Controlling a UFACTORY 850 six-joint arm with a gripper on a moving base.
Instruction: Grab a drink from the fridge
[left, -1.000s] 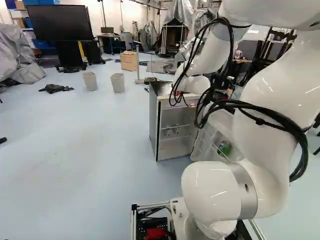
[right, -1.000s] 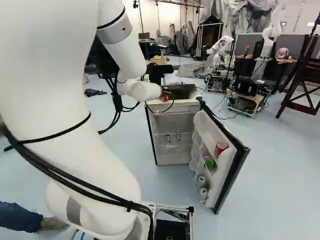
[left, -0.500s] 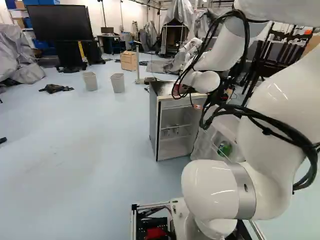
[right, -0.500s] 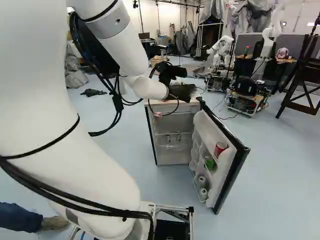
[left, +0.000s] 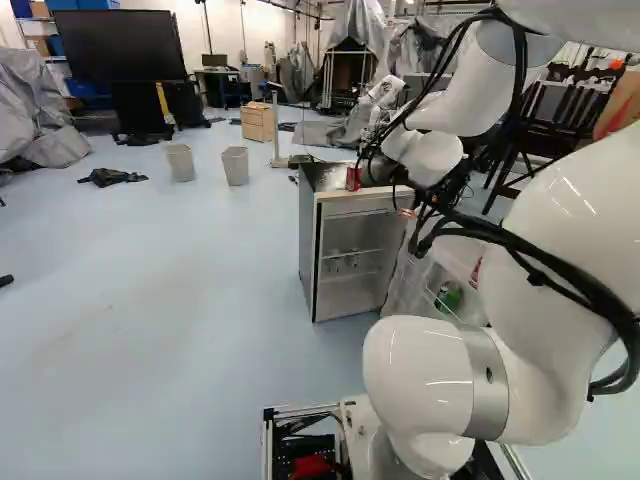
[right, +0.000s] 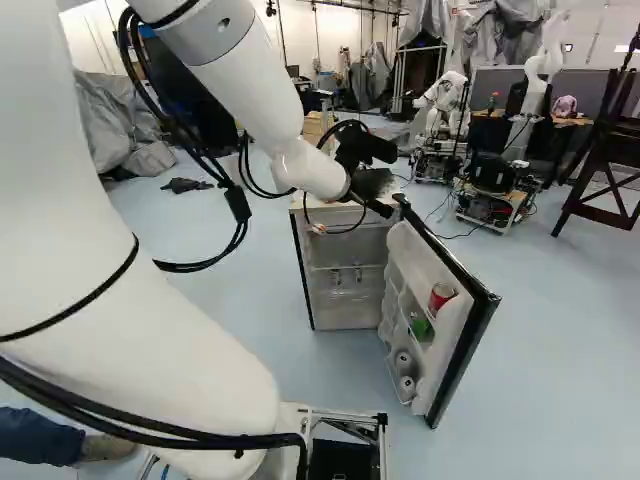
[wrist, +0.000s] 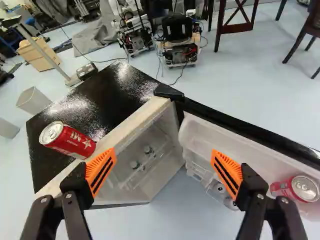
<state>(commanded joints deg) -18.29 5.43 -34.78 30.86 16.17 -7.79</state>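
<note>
In the right base view my gripper (right: 372, 185) is above the open fridge (right: 345, 300). The wrist view shows the gripper (wrist: 164, 172) open, its orange pads wide apart with nothing between them. A red can (wrist: 70, 141) lies or stands tilted to the view on the fridge's black top (wrist: 95, 105), beyond one finger. Beyond the other finger, another red can (wrist: 295, 189) is in the open door (wrist: 240, 142); the door also holds a green item (right: 421, 326) and whitish round-ended items (right: 404, 362). Small clear objects (wrist: 149, 150) stand on an inner shelf.
The door's dark edge (right: 466, 350) juts out toward the base. Behind the fridge are another robot (right: 495, 185) and a dark wooden chair (right: 610, 155). Two pale bins (left: 235, 166) stand left of the fridge. Black cables (right: 240, 205) hang from my arm.
My arm's forward part has swung right over the fridge, its gripper turning toward the door side. The red can on top has come clear of the arm in the left base view. The base has not moved.
</note>
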